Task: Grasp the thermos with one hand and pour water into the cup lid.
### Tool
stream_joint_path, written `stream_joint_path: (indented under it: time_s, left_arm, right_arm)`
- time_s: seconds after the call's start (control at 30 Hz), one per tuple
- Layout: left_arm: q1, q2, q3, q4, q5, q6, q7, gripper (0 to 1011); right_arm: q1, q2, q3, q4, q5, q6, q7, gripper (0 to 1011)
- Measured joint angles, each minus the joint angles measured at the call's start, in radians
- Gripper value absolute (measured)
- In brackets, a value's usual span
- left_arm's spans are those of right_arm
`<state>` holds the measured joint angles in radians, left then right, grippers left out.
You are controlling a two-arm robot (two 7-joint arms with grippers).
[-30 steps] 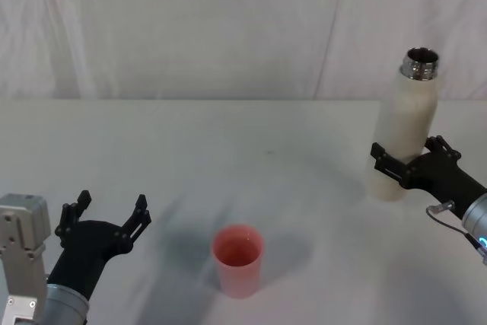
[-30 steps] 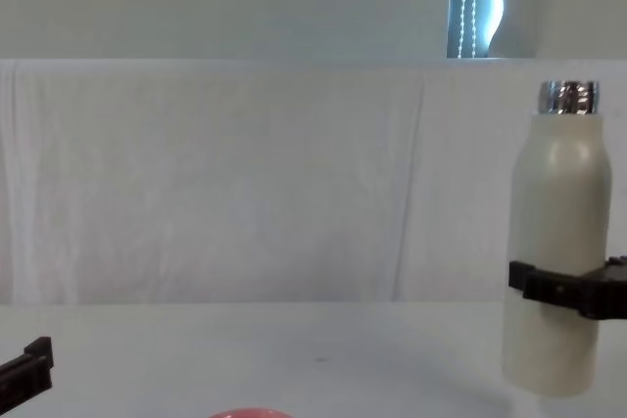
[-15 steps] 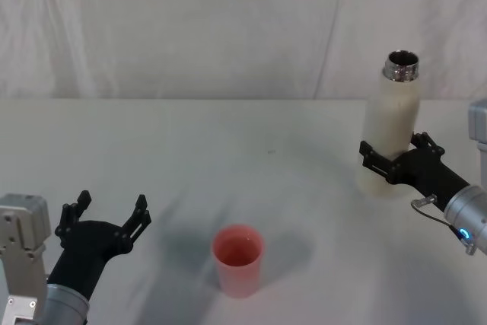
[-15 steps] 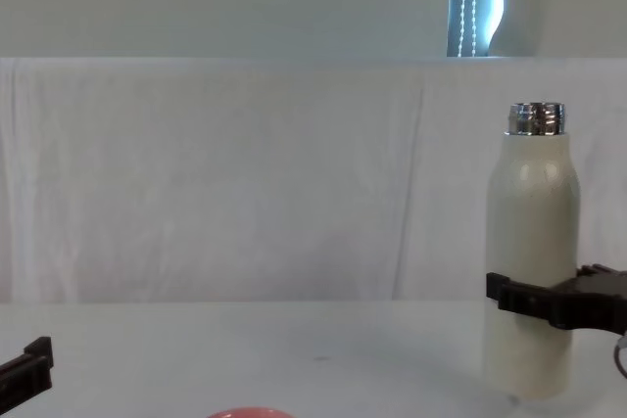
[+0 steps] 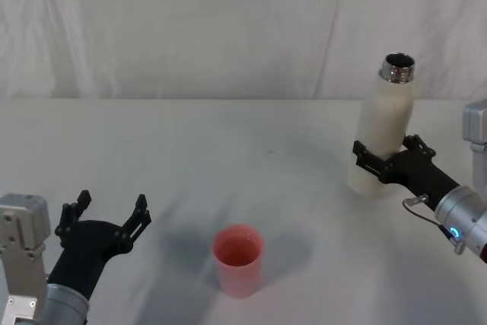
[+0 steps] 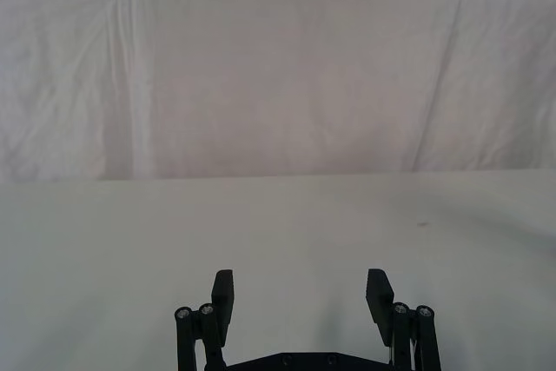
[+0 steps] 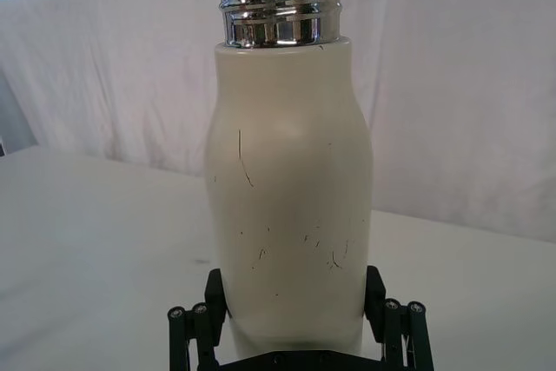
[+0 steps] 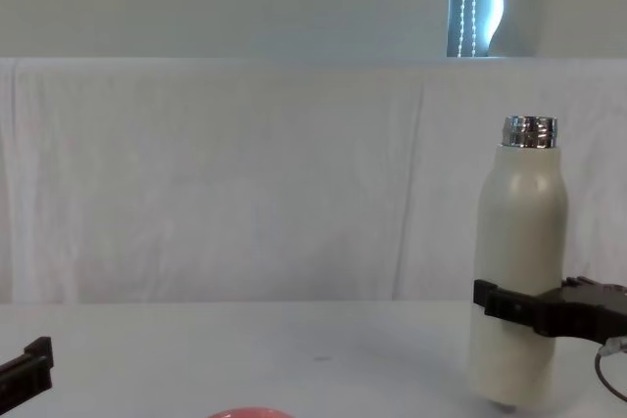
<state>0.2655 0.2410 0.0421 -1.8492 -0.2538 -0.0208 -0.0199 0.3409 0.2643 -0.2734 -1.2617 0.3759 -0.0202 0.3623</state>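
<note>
The cream-white thermos [image 5: 383,127] stands upright at the right of the table, its steel neck open at the top. My right gripper [image 5: 384,165] is shut on its lower body, one black finger on each side, as the right wrist view shows for the thermos [image 7: 291,188] and gripper [image 7: 291,293]. In the chest view the thermos [image 8: 517,261] has its base at or just above the tabletop. The pink cup lid [image 5: 238,256] stands open side up near the front centre, left of the thermos and apart from it. My left gripper [image 5: 111,205] rests open at the front left.
A white cloth hangs as a backdrop behind the table. Bare tabletop lies between the thermos and the cup lid. In the chest view the lid's rim [image 8: 247,412] shows at the bottom edge, and one left fingertip [image 8: 29,364] at lower left.
My right gripper has carried the thermos leftward toward the table's centre and slightly lower. The left gripper and the cup lid have stayed where they were.
</note>
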Motion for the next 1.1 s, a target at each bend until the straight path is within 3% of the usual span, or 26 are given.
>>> stream_joint_path:
  time_s: [0.4,1.1]
  left_arm:
    - [0.0,0.0,0.0,0.0,0.0,0.0,0.0,1001]
    - [0.0,0.0,0.0,0.0,0.0,0.0,0.0,1001]
  right_arm:
    - [0.016,-0.012,-0.013,0.049,-0.005,-0.04,0.021,960]
    - [0.022,-0.012,-0.026,0.061,-0.027,-0.033,0.022,960]
